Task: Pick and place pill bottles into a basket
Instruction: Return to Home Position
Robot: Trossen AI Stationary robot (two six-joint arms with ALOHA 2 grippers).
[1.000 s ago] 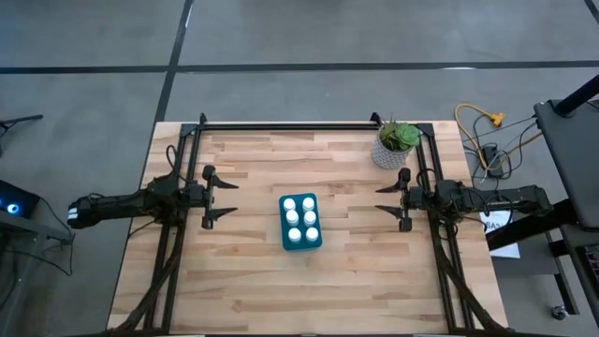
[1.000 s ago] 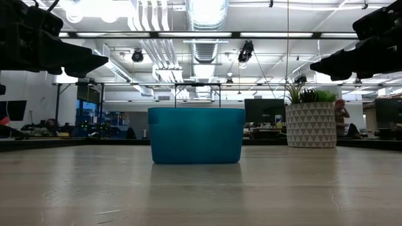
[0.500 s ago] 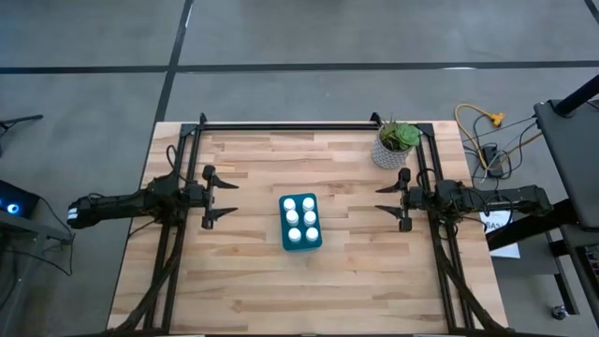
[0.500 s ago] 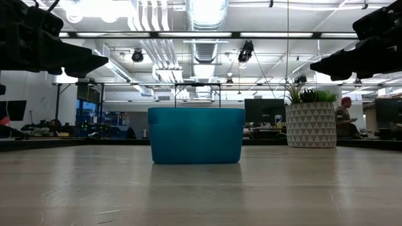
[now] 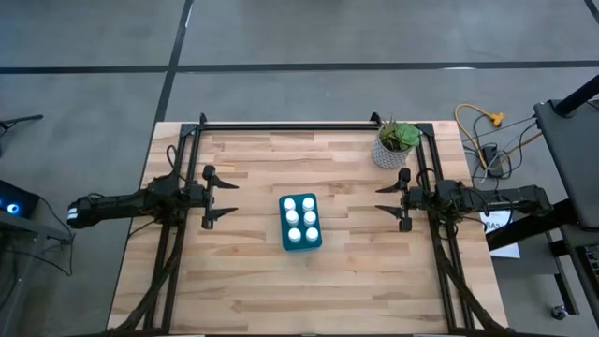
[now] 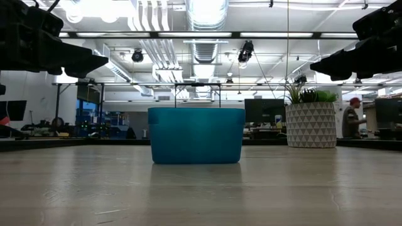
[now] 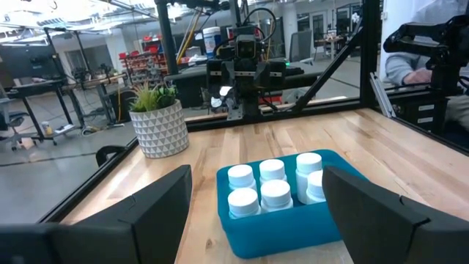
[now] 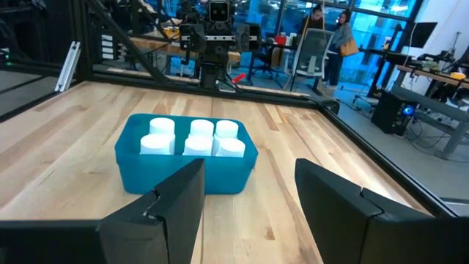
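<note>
I'm homing now: left tool (image 5: pixel 234 197) and right tool (image 5: pixel 379 199) hanging released, empty; basket (image 5: pixel 301 247) apparently holding all six pill bottles (image 5: pixel 292 218); only parking remains.

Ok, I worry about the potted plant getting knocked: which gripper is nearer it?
Right. The right gripper, open, sits close by the potted plant on the same side; the left gripper, open, is across the table, past the teal basket.
</note>
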